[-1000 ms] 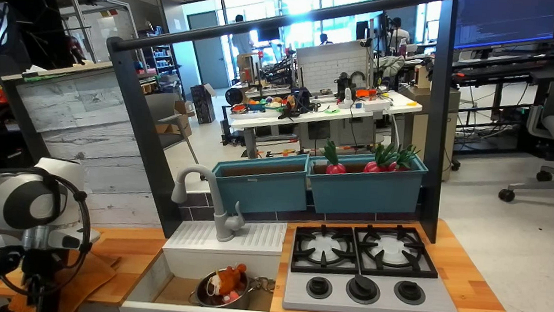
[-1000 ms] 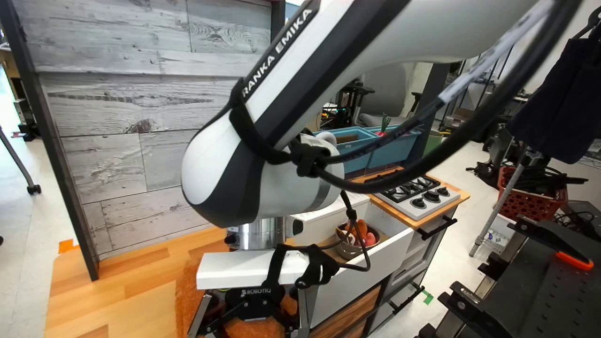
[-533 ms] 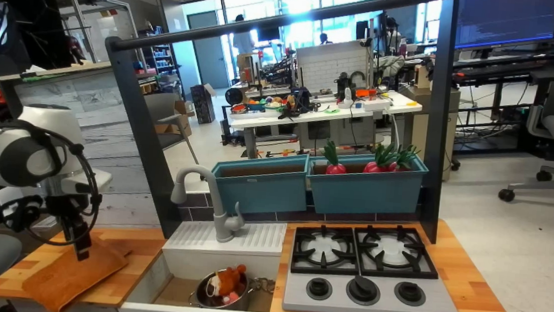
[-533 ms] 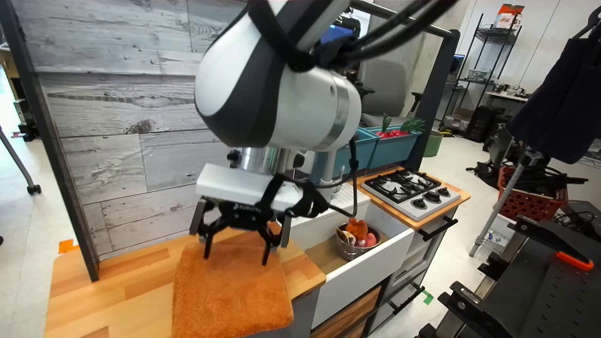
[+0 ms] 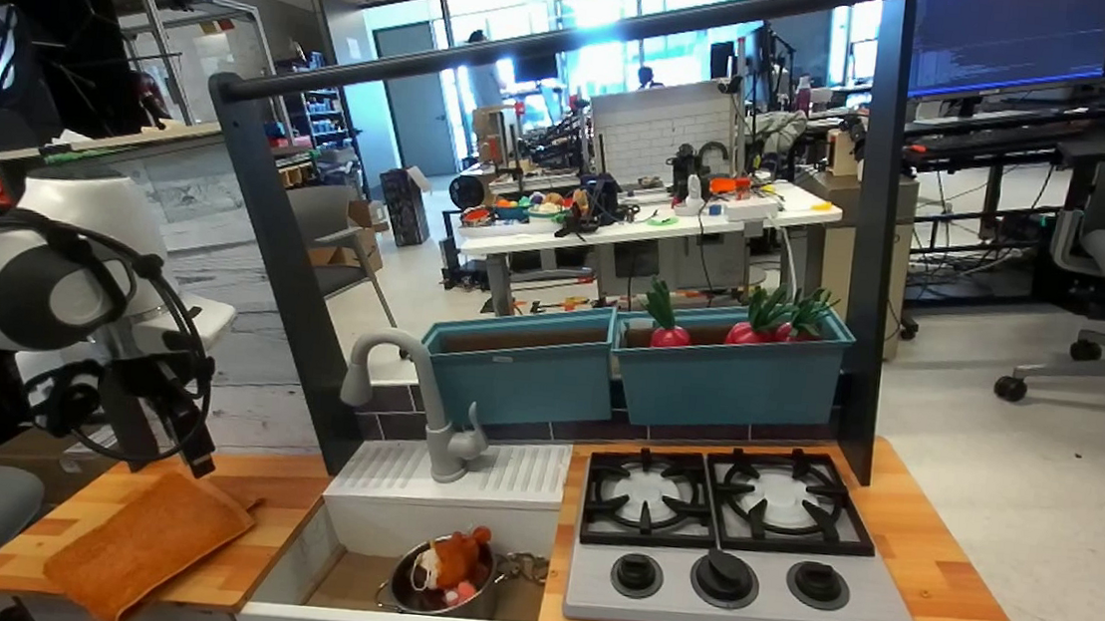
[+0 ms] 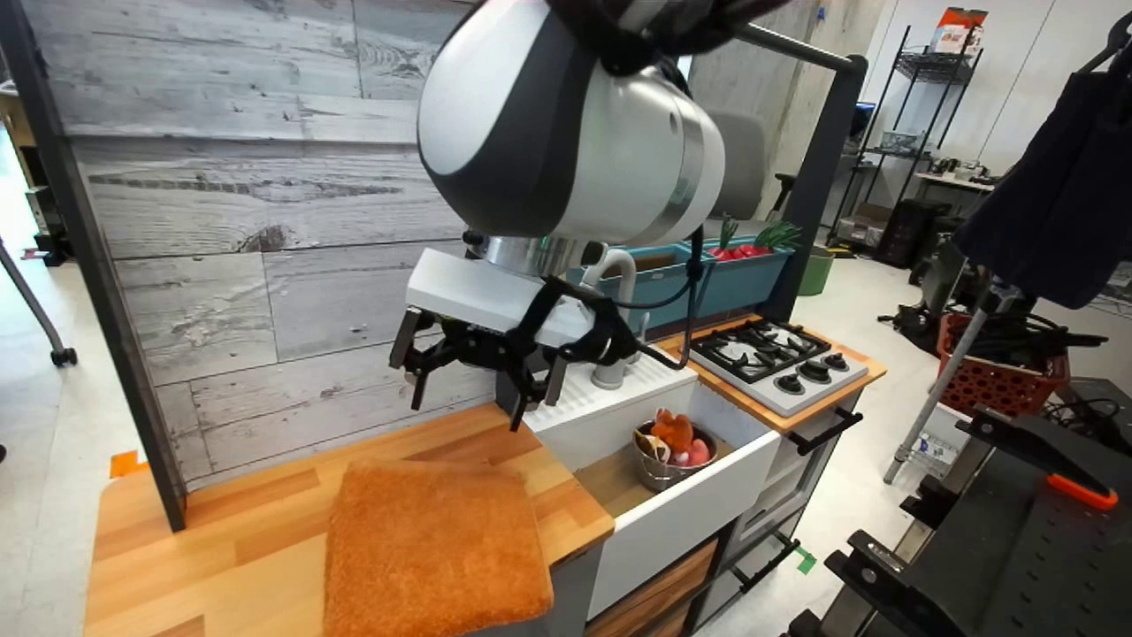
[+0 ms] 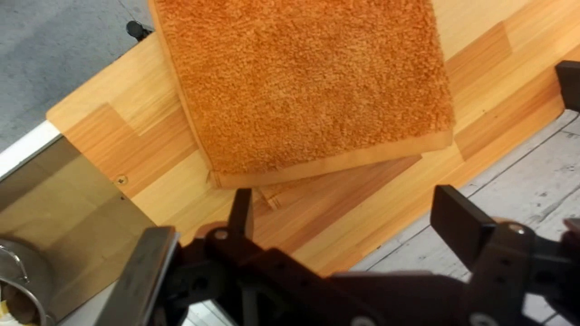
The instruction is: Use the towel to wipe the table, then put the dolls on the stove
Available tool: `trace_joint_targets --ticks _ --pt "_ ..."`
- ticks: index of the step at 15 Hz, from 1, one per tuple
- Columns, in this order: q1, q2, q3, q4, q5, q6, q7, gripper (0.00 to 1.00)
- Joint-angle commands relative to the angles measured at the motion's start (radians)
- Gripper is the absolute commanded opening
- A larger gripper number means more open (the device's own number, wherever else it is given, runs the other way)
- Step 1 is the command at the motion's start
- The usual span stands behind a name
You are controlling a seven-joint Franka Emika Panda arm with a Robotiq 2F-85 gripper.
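As the pincer [image 6: 467,416] hovers, towel [image 6: 433,548] lower, apart

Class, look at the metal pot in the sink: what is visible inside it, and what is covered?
Inside the metal pot are dolls: an orange one standing highest, with pinkish shapes beside it. Whatever lies beneath them is covered, so it cannot be seen.

No wording legible in any view. Monitor [image 5: 1011,45], in an exterior view: faint lines of text, too small to read. Small pale label [image 5: 504,357] on blue planter [image 5: 526,388], same view: illegible. Orange-and-white box [image 6: 958,31] on wire rack [image 6: 939,65], in an exterior view: markings too small to make out
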Motion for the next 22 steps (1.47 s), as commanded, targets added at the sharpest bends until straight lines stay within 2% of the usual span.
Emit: trace_joint_targets --ticks 1,7,9,10,15,18,20,22 --pt "0.002 0.001 -0.003 -0.001 0.0 -0.002 0.001 1.0" --pt "0.113 0.193 -0.09 0.191 -0.079 -0.1 0.083 1.0" --pt "0.104 0.257 -0.061 0.264 -0.081 -0.107 0.077 1.0" --pt "0.095 0.181 -0.058 0.153 -0.074 -0.076 0.065 1.0" --pt "0.115 0.261 -0.068 0.253 -0.074 -0.071 0.092 1.0" --pt "0.152 0.352 -0.083 0.381 -0.086 -0.189 0.167 1.0" --pt "0.203 0.442 -0.103 0.5 -0.105 -0.247 0.221 1.0" --pt "0.226 0.508 -0.102 0.591 -0.117 -0.206 0.245 1.0"
